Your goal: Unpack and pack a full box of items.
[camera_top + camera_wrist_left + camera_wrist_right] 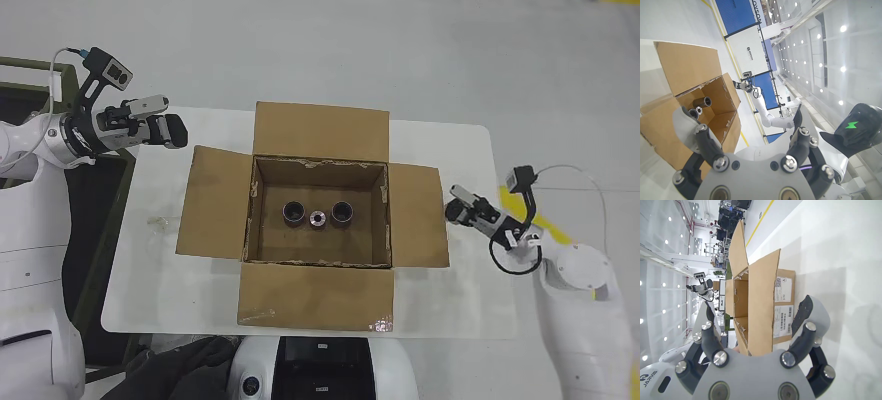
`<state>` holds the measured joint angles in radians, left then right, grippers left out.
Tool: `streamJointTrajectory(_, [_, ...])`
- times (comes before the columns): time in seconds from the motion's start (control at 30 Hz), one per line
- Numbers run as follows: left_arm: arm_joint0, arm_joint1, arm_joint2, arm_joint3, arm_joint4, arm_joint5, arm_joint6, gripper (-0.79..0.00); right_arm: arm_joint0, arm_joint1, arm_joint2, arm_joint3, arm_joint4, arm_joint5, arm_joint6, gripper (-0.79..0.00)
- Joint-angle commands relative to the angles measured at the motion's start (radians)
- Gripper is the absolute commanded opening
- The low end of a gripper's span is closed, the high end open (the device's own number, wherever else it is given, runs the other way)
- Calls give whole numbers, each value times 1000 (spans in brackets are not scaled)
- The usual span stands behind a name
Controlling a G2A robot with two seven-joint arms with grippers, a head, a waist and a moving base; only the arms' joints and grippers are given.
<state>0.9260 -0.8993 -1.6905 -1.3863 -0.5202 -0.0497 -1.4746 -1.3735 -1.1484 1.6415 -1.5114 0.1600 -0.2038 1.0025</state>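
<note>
Box (215, 202) open on the worktop (450, 300), a small silver part (318, 218) between two dark cylinders (295, 212) on its floor. Left end effector (178, 131) and right end effector (457, 205) flank it, both spread wide, empty. From the right wrist, a flap hides the contents.

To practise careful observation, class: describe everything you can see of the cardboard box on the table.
The cardboard box is brown corrugated card, upright on the white table, its four flaps spread open, with ragged torn edges at the folds. One outer wall bears white printed labels. On its floor rest three small metal parts in a row: two dark cylinders flanking a smaller silvery cylinder. Nothing else touches it.
</note>
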Motion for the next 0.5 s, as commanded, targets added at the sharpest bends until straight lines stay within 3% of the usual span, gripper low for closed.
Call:
streamJointTrajectory(0.0, [0, 0, 0, 0, 0, 0, 0, 0, -3, 1, -13, -8, -3, -1, 6, 0])
streamJointTrajectory(0.47, [0, 0, 0, 0, 0, 0, 0, 0, -54, 19, 10, -143, 50, -16, 51, 0])
